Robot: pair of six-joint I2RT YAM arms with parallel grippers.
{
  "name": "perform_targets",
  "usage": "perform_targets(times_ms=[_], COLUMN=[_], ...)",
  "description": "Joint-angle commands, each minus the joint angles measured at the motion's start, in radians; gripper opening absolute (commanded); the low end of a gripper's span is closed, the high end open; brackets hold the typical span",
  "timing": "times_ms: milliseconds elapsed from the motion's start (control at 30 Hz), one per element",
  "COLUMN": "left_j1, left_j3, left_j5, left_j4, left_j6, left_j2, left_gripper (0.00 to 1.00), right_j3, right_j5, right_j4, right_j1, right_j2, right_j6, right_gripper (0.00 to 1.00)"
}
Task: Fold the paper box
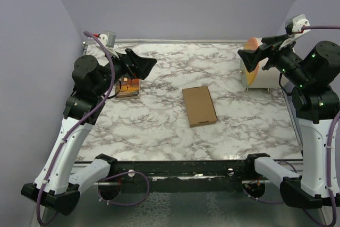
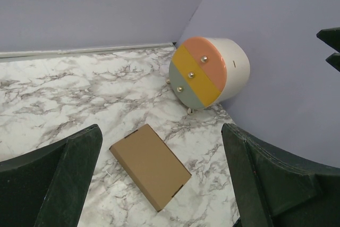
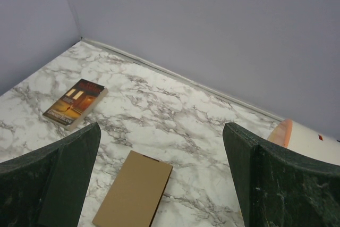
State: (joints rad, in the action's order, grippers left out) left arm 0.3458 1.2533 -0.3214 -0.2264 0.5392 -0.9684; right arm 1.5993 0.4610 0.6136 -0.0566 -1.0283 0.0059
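Both arm bases sit at 6 o'clock of the top view, arms folded up and back, held high off the surface (image 1: 159, 131). Cardboard box (image 1: 199, 106) lies flat at centre of the marble surface, a closed-looking flat slab, touching nothing. Long axis runs roughly 12-to-6, far end tipped slightly toward 11.

Left gripper (image 1: 144, 65) hovers at about 10 o'clock from the box, pointing toward it; jaws spread wide, nothing between them. Right gripper (image 1: 249, 57) hovers at about 1–2 o'clock from the box, aimed left; jaws also spread, holding nothing. Both stand well apart from the box, roughly equal reach, neither clearly nearer. In each wrist view the box sits low-centre between the gripper's own fingers, so both cameras look down on it.

Book (image 1: 128, 87) lies under the left gripper at 9 o'clock; round drawer cabinet (image 1: 254, 70) at 2 o'clock.

Flat box fits either unfolded stock or a flattened finished one; can't tell which.
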Motion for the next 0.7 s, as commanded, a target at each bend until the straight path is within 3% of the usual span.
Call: perform_targets(times_ms=[0, 667], left_j1=[-0.005, -0.006], left_j3=[-0.004, -0.025], left_j5=[0.016, 0.009], left_j4=[0.0, 0.017], left_j6=[-0.007, 0.005], left_j2=[0.019, 0.014], left_gripper=[0.99, 0.99], right_j3=[-0.008, -0.022], right_j5=[0.007, 0.004], right_j4=[-0.014, -0.018], right_j1=[0.008, 0.008], right_j2=[0.013, 0.014], right_j6=[-0.003, -0.003], right_gripper=[1.0, 1.0])
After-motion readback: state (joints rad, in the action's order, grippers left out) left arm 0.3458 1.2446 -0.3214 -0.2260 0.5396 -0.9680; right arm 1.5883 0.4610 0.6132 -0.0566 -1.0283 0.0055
